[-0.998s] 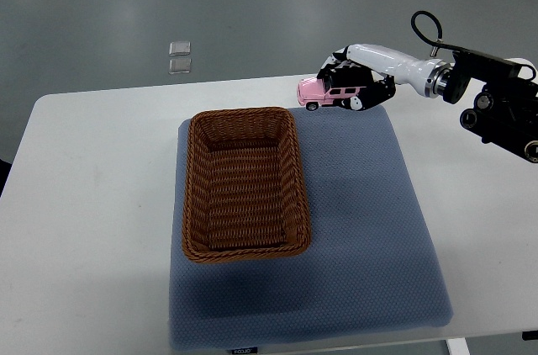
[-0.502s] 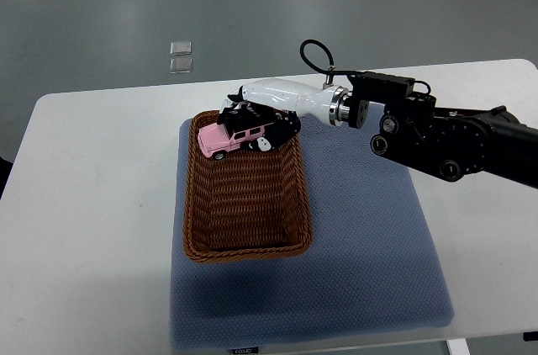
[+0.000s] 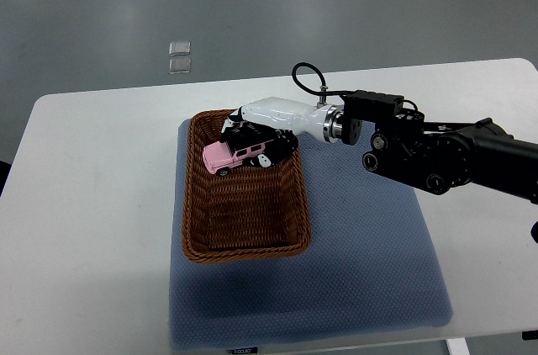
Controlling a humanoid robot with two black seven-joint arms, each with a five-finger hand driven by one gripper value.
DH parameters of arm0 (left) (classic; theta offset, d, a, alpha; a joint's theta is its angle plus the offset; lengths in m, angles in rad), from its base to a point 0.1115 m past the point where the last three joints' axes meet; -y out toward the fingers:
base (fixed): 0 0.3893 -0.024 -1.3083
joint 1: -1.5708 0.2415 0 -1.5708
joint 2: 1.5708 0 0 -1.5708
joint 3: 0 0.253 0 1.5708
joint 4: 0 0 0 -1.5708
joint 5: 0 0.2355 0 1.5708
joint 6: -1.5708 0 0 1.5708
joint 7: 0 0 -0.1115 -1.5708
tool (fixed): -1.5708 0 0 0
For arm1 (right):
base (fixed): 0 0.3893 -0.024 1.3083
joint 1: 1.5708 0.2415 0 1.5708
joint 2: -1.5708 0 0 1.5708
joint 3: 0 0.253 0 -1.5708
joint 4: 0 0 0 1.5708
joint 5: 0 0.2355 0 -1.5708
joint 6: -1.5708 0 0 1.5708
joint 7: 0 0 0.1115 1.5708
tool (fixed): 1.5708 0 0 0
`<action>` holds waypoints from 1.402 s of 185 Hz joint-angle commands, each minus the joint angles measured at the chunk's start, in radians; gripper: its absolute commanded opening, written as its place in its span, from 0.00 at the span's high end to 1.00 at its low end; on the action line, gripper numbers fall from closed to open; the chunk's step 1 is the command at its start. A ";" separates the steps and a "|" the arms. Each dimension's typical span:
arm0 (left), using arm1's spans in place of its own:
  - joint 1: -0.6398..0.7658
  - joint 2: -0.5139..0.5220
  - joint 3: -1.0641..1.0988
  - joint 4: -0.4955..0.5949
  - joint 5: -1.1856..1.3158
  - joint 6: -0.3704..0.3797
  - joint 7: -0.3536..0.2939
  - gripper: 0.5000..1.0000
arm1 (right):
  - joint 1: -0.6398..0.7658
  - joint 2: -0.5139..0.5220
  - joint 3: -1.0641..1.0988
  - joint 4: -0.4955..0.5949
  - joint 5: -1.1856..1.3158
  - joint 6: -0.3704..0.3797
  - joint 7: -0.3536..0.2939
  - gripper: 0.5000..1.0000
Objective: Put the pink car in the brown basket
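The pink toy car (image 3: 232,154) is held in my right hand (image 3: 256,143), whose fingers are curled around it. Hand and car are low inside the far end of the brown wicker basket (image 3: 198,229); I cannot tell whether the car touches the basket floor. The right arm comes in from the right edge, its dark forearm (image 3: 437,157) above the mat. The left arm does not show.
The basket stands on a blue-grey mat (image 3: 361,254) on a white table (image 3: 92,203). Two small clear packets (image 3: 179,56) lie on the grey floor beyond the table's far edge.
My right hand has carried the pink car leftward from beyond the mat's far edge to over the basket, then lowered it slightly into the basket's far end.
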 commanded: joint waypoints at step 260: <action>0.000 0.000 -0.004 0.002 0.000 0.000 0.000 0.00 | -0.337 -0.373 0.375 -0.018 1.147 0.042 -0.012 0.21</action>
